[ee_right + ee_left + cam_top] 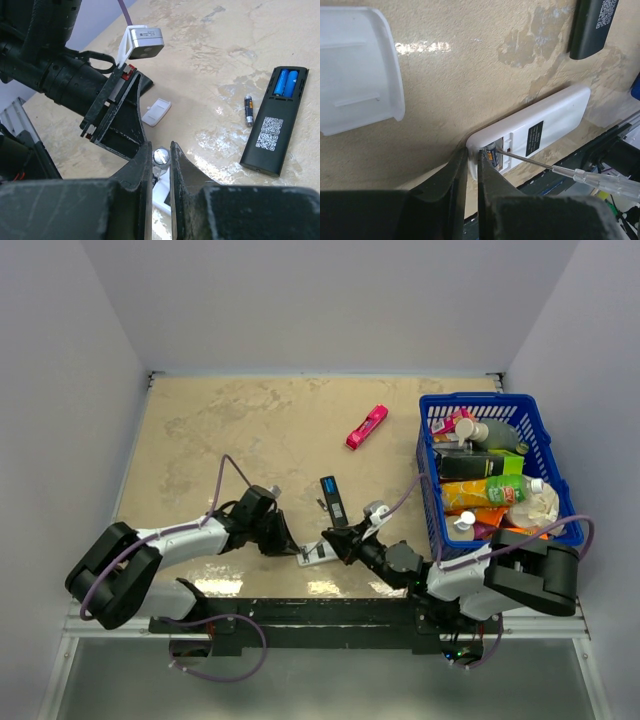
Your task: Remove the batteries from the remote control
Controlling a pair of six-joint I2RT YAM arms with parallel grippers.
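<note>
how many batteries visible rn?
4. Two blue batteries in the black remote's open compartment, a loose battery on the table beside it, a fourth battery in the white remote's compartment. More may hide there.

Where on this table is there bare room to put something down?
Bare: the far-left tabletop beyond the left gripper, and around the pink item. Crowded: the white remote, where the right gripper works a screwdriver, and the full basket.
</note>
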